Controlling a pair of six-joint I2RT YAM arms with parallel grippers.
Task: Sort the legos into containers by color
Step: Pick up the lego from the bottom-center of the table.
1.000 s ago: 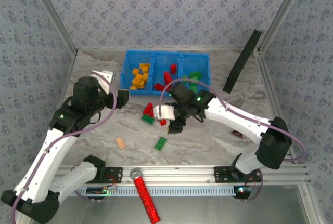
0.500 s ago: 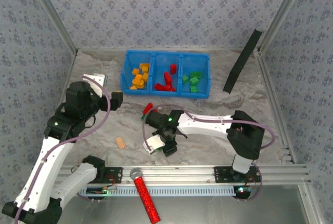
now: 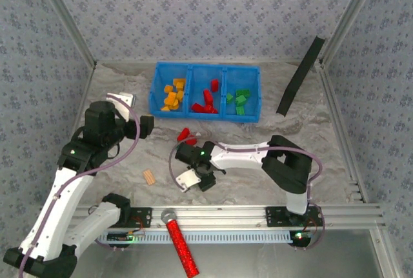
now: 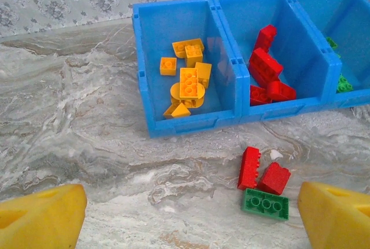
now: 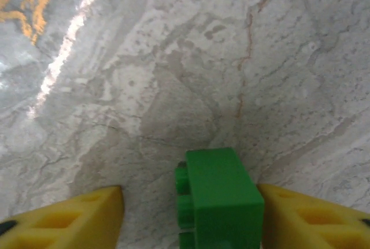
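The blue three-part tray [image 3: 153, 91] stands at the back, with yellow-orange bricks [image 4: 188, 81] in its left part, red bricks [image 4: 265, 67] in the middle and green ones [image 3: 241, 99] on the right. My right gripper [image 3: 197, 180] is low over the table in front of it. A green brick [image 5: 222, 203] lies on its side between the fingers, against the right finger [image 5: 306, 220] and apart from the left one, so my right gripper [image 5: 189, 203] is open. My left gripper [image 3: 145, 125] hovers open; in its wrist view two red bricks [image 4: 250, 168] and a green brick [image 4: 265, 204] lie ahead of my left gripper [image 4: 191, 226].
A tan ridged block [image 3: 149, 177] lies left of the right gripper. A red glittery stick [image 3: 181, 246] rests on the front rail. A black strip [image 3: 300, 75] leans at the back right. Aluminium posts and papered walls close in the marbled table [image 3: 271, 129].
My right arm lowered over the near middle of the table, and its jaws narrowed around the green brick. My left arm drew back slightly.
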